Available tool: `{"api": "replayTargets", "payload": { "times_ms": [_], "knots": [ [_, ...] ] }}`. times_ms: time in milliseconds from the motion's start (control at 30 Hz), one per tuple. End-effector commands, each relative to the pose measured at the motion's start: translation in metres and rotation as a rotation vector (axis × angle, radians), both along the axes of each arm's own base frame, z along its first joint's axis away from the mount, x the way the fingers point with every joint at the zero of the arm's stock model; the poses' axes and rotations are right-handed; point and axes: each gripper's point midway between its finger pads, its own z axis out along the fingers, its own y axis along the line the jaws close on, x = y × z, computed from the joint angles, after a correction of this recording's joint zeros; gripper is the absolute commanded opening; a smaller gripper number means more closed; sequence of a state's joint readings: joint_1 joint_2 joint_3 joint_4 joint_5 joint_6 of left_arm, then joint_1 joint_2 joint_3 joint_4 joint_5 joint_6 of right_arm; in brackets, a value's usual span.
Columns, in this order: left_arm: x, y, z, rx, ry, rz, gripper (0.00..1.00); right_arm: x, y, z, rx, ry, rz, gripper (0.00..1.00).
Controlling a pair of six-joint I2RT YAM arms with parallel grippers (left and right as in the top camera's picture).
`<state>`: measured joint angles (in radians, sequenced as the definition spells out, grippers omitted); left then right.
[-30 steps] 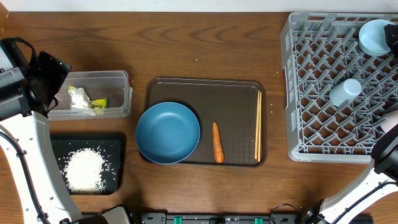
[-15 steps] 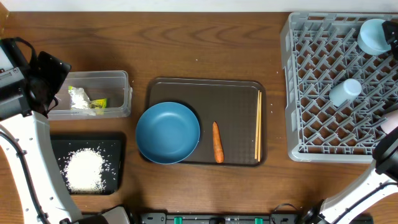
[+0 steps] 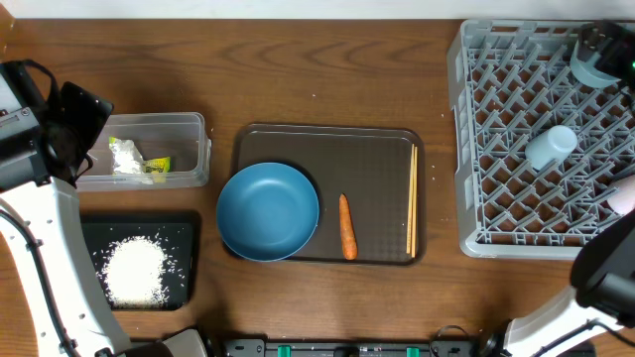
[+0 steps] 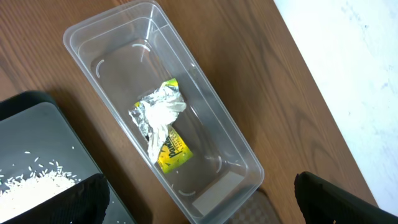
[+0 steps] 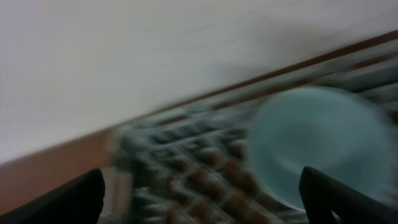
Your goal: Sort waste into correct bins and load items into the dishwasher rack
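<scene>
Rice (image 3: 134, 270) lies loose in the black tray (image 3: 182, 236), looks sorted. Dark-blue bowl (image 3: 268, 211) on the brown tray (image 3: 367, 159): rigid, likely slick, so pinch the rim. Carrot (image 3: 347, 228) beside it: firm, may roll, so grip mid-length. Chopsticks (image 3: 412, 198) at the tray's right edge: thin and flat, hardest pick. Wrapper (image 4: 161, 127) is in the clear tub (image 4: 93, 37). Left fingers (image 4: 68, 205) spread, empty. Right fingers (image 5: 62, 199) spread over the light-blue bowl (image 5: 311, 143) in the rack (image 3: 496, 149); that view is blurred.
</scene>
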<state>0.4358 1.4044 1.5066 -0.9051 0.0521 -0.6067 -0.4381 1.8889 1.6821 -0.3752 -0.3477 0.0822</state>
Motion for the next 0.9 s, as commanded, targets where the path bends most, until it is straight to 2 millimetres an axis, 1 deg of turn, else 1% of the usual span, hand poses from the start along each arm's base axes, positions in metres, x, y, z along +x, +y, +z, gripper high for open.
{"api": "replayTargets", "payload": {
  "times_ms": [0,67,100,133,167,300,367,400,433,567,667,733,867],
  "knots": [
    [-0.001,0.002,-0.001,0.002,0.005,0.015,0.98,-0.017,-0.039,0.003,-0.507,0.190,-0.248,0.99],
    [-0.001,0.002,-0.001,0.002,0.005,0.015,0.98,-0.017,-0.034,0.004,-0.630,0.244,-0.263,0.99],
    [-0.001,0.002,-0.001,0.002,0.005,0.015,0.98,-0.016,-0.029,0.004,-0.673,0.262,-0.244,0.99],
    [-0.001,0.002,-0.001,0.002,0.005,0.015,0.98,-0.013,-0.019,0.002,-0.707,0.278,-0.198,0.99],
    [-0.001,0.002,-0.001,0.002,0.005,0.015,0.98,-0.010,-0.010,0.002,-0.717,0.277,-0.174,0.99],
    [-0.001,0.002,-0.001,0.002,0.005,0.015,0.98,0.003,0.013,0.005,-0.711,0.229,-0.121,0.99],
    [-0.001,0.002,-0.001,0.002,0.005,0.015,0.98,0.006,0.011,-0.002,-0.703,0.230,-0.114,0.99],
    [-0.001,0.002,-0.001,0.002,0.005,0.015,0.98,0.008,0.007,-0.009,-0.697,0.239,-0.112,0.97],
    [-0.001,0.002,-0.001,0.002,0.005,0.015,0.98,0.009,0.004,-0.016,-0.689,0.249,-0.106,0.98],
    [-0.001,0.002,-0.001,0.002,0.005,0.015,0.98,0.010,-0.007,-0.058,-0.649,0.327,-0.070,0.99],
    [-0.001,0.002,-0.001,0.002,0.005,0.015,0.98,0.007,-0.018,-0.082,-0.644,0.382,-0.064,0.99],
    [-0.001,0.002,-0.001,0.002,0.005,0.015,0.98,0.006,-0.024,-0.090,-0.639,0.399,-0.070,0.99],
    [-0.001,0.002,-0.001,0.002,0.005,0.015,0.98,0.005,-0.033,-0.098,-0.622,0.400,-0.077,0.99]
  ]
}}
